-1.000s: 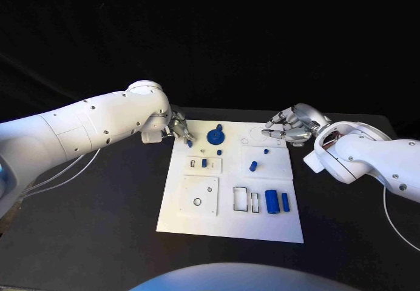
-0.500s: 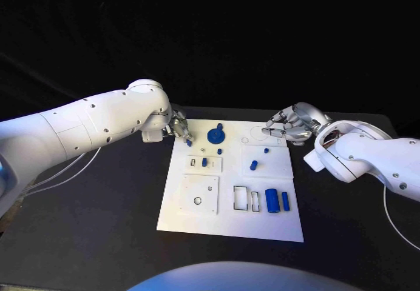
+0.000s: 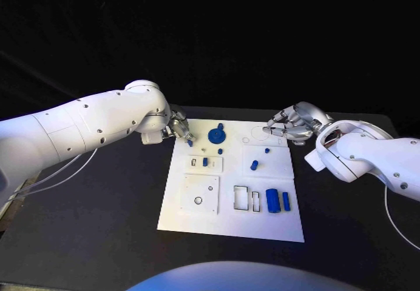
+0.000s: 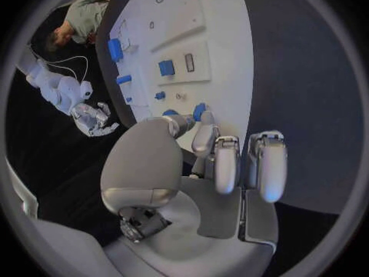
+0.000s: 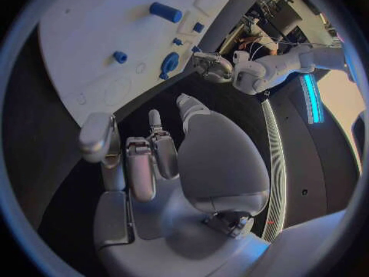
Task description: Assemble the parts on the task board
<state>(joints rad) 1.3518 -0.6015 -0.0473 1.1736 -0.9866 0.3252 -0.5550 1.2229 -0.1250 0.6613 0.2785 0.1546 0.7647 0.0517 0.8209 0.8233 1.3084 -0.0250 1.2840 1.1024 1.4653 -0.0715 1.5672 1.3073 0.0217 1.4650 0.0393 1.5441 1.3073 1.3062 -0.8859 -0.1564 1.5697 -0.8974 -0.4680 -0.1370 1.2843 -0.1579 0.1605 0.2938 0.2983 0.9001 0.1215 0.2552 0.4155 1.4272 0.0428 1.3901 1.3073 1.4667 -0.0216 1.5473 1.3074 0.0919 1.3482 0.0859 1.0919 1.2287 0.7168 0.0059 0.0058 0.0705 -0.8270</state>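
You have a black table (image 3: 96,230) under everything, matte and bare near you, running back into darkness with nothing of the room to make out beyond its far edge; no writing or labels can be read anywhere.

The board (image 3: 229,227) lies at the table's middle, its near edge toward you. On its near half, at about 4 o'clock from centre, two blue cylinders (image 3: 277,200) lie side by side next to two narrow rectangular slots (image 3: 245,199); at 8 o'clock sits a raised white square plate (image 3: 199,194) with a small oval hole. Farther up, a small blue block (image 3: 205,162) stands in a smaller plate, and a blue peg (image 3: 253,164) lies at 2 o'clock; a blue round part with a knob (image 3: 217,134) sits near the far edge at 12 o'clock.

Your left hand (image 3: 180,129) is at the board's far corner at 11 o'clock; its fingertips (image 4: 202,113) pinch a small blue piece (image 3: 189,143) right over the board's edge; whether that piece touches the board, you cannot tell. Your right hand (image 3: 289,127) hovers at 1 o'clock past the board's far corner, its fingers (image 5: 142,166) loosely curled and apart, holding nothing.
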